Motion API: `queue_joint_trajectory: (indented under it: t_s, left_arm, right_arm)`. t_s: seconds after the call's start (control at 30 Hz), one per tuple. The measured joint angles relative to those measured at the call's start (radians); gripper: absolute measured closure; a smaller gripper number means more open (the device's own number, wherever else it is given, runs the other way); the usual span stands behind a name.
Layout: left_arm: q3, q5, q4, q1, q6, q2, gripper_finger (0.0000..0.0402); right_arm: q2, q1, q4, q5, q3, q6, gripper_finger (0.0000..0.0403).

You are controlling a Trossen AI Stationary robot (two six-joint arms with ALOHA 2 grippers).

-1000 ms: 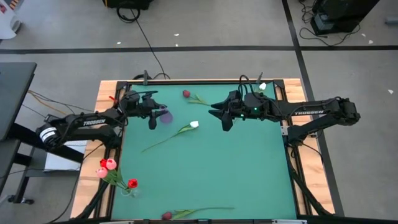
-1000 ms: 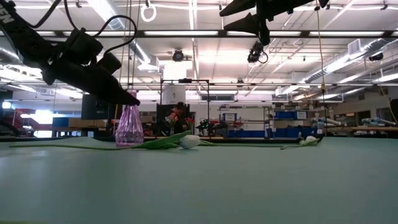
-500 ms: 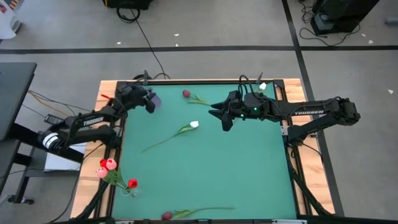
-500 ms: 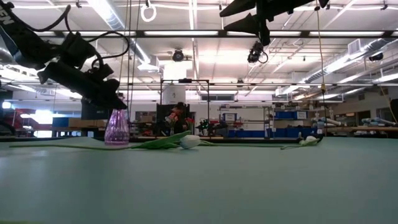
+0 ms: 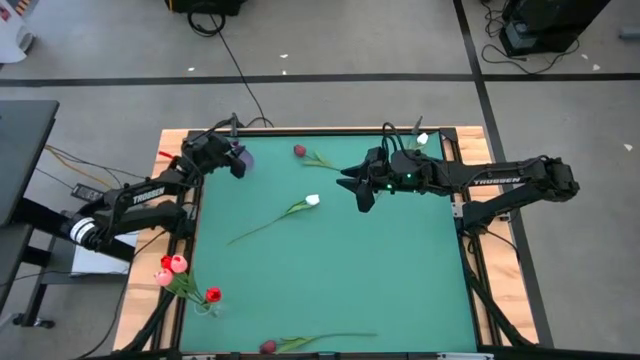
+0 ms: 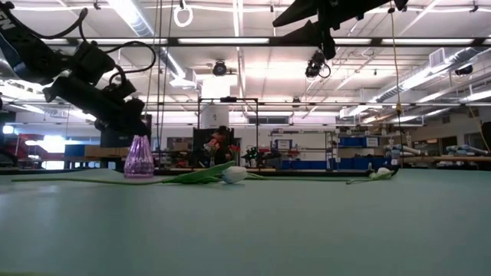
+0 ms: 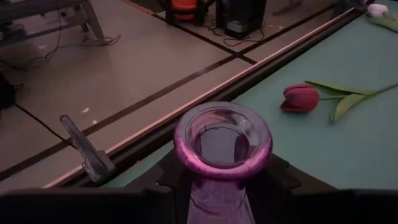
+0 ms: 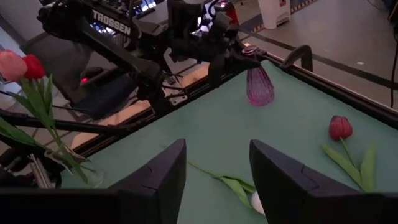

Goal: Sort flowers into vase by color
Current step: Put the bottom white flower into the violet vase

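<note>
- Right gripper [image 8: 214, 149] hangs above the table's far half, jaws part open and holding nothing
- Nearest flower below it is the white tulip [image 5: 313, 200], lying flat mid-table with its stem trailing toward the left arm
- It will likely be very light, with a bendy stem and a soft head, so take it mid-stem, clear of the leaves; pinching the head may crush it
- Dark red tulip [image 5: 299, 151] lies by the far edge, and another white one [image 5: 423, 139] at the far right corner
- Pink and red tulips [image 5: 175, 265] stand bunched at the left edge; one dark head [image 5: 268, 347] lies at the near edge
- Left gripper [image 5: 228, 160] sits about the neck of the purple vase [image 7: 222, 142], which stands upright in the far left corner; gripped or loose, I cannot tell
- Green table [image 5: 380, 280] lies bare between them
</note>
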Motion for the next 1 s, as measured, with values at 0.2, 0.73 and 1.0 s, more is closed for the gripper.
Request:
queue_joint_trajectory:
  t_s: [0.2,0.73,1.0]
  left_arm:
    - [-0.003,0.002,-0.115,0.000,-0.058,-0.035,0.0199]
    - [0.221,0.008,-0.713,-0.001,-0.073,-0.163,0.0081]
    - [0.473,-0.042,-1.087,-0.010,-0.091,-0.170,0.0081]
  right_arm:
    - [0.000,-0.014,0.000,-0.022,0.000,0.012,0.0204]
    - [0.000,-0.055,-0.073,-0.034,0.000,0.128,0.0202]
    - [0.000,-0.070,-0.165,-0.018,0.000,0.221,0.0202]
